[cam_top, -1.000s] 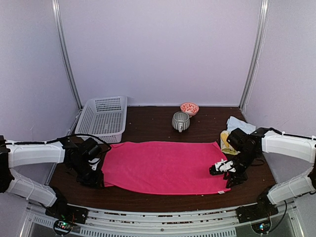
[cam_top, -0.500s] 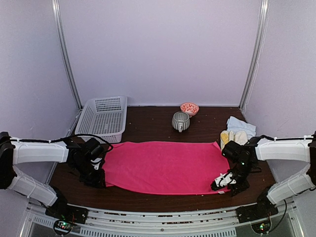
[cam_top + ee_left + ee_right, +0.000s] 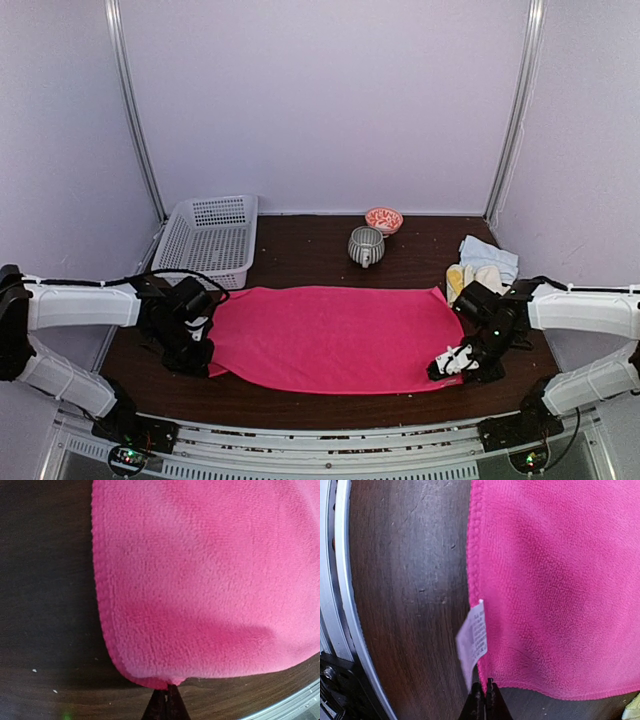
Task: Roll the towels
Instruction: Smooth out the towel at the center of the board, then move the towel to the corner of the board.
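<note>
As pink towel (image 3: 330,335) lies flat, left gripper (image 3: 165,696), right gripper (image 3: 484,690) pinch corners

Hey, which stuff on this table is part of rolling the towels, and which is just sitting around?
For the job: pink towel, yellow towel, pale blue towel.
Lying about: white basket, striped mug, small patterned bowl.
</note>
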